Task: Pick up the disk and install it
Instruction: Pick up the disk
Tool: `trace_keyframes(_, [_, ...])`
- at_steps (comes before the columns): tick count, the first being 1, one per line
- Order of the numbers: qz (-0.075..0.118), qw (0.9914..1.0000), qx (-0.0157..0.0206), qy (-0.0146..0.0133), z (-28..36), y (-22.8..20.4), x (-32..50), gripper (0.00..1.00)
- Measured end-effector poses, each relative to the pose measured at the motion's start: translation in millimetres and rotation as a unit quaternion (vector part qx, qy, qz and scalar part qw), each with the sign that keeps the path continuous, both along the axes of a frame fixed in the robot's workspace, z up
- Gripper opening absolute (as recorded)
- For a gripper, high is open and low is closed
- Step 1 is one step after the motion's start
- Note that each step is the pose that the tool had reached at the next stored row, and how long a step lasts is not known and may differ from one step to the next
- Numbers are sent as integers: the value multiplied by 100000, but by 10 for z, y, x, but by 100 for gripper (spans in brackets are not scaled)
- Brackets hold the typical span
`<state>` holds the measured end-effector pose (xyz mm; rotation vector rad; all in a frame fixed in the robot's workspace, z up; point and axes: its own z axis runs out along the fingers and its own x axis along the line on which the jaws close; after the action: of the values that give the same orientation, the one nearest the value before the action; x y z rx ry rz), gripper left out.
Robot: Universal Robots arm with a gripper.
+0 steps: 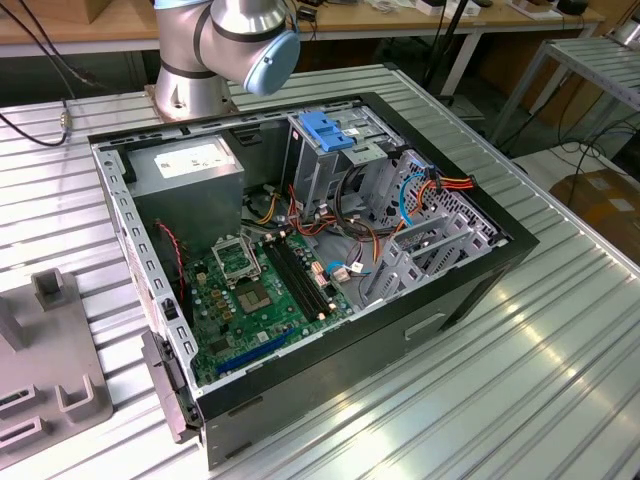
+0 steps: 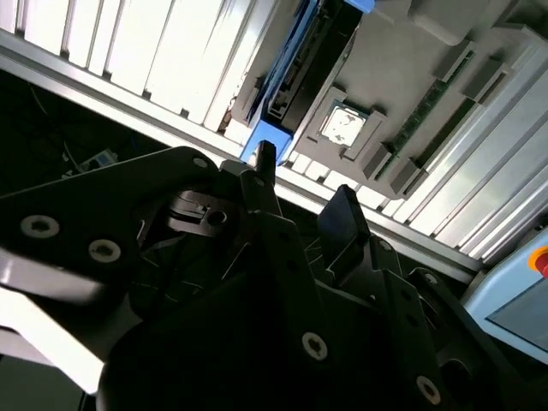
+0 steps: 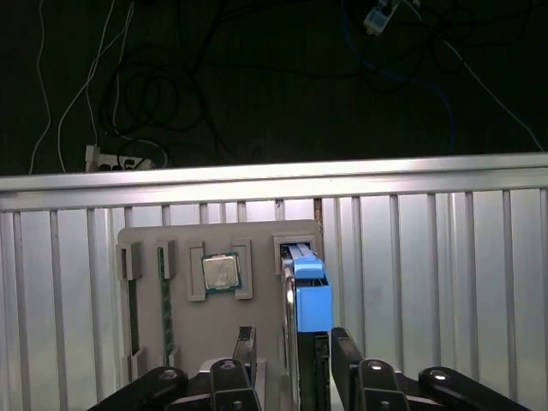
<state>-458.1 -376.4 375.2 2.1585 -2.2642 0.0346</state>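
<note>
1. A grey holder (image 3: 261, 287) is laid on the ribbed metal surface (image 3: 445, 257).
2. The disk (image 3: 312, 295) is stood on its edge in a slot at one side of the grey holder, and its bright blue rail can be seen.
3. The end effector (image 3: 294, 334) is held well above the grey holder.
4. Its two fingers (image 3: 342, 347) are spread apart, one on each side of the disk, and nothing is gripped.
5. A small square chip (image 3: 221, 272) and a thin green stick (image 3: 164, 300) are set in other slots of the grey holder, beside the disk.
6. In the exterior view, an open computer case (image 1: 300, 250) is seen near the grey holder on the same surface, and a blue bracket (image 1: 325, 130) is fixed on its metal cage.
</note>
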Motion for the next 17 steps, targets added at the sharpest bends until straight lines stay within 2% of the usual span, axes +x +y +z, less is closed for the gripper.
trace_keyframes(8, [-1, 100000, 0, 1, -2, 0, 0, 48])
trace_keyframes(9, [1545, 99988, -1, -59, -75, 42, -2, 48])
trace_keyframes(10, [2854, 99959, 1, -99, -143, 66, -11, 48])
trace_keyframes(11, [3072, 99953, -5, -106, -184, 66, -42, 48])
trace_keyframes(14, [3094, 99952, 0, -326, -222, 66, -52, 48])
trace_keyframes(17, [3085, 99952, -8, -326, -277, 67, -53, 48])
